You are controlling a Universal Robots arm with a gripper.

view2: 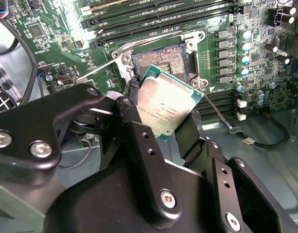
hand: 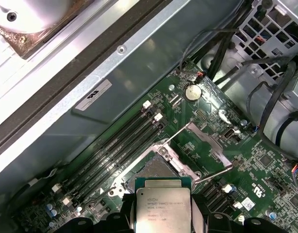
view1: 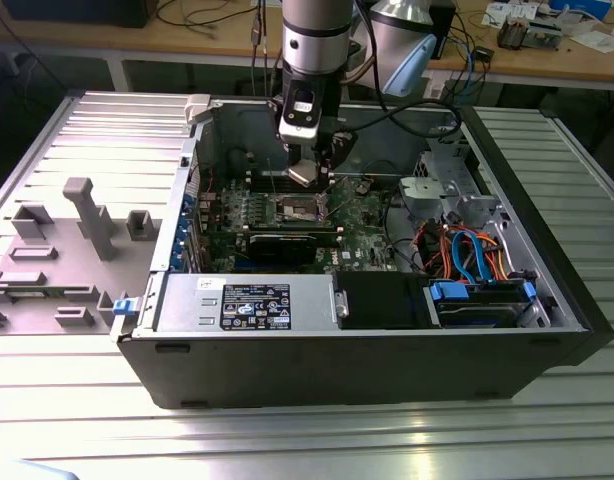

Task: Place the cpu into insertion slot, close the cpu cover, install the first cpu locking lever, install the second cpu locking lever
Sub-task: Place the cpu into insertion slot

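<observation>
Robot gripper (view2: 160, 116) holding the cpu (view2: 163, 102) over the open insertion slot (view2: 161, 56) inside a PC case (view1: 387, 360).

The black fingers (view2: 134, 104) are clamped on two opposite edges of the cpu, w/ its silvery top showing in both wrist views. The chip is tilted and sits above the slot, not seated. The slot's dark contact field is bare on the green motherboard (view2: 52, 39). The cpu cover (view1: 364, 186) stands open just beside the slot, on the exterior view's right. Two thin wire levers (view2: 98, 69) flank the slot, unlatched.
</observation>
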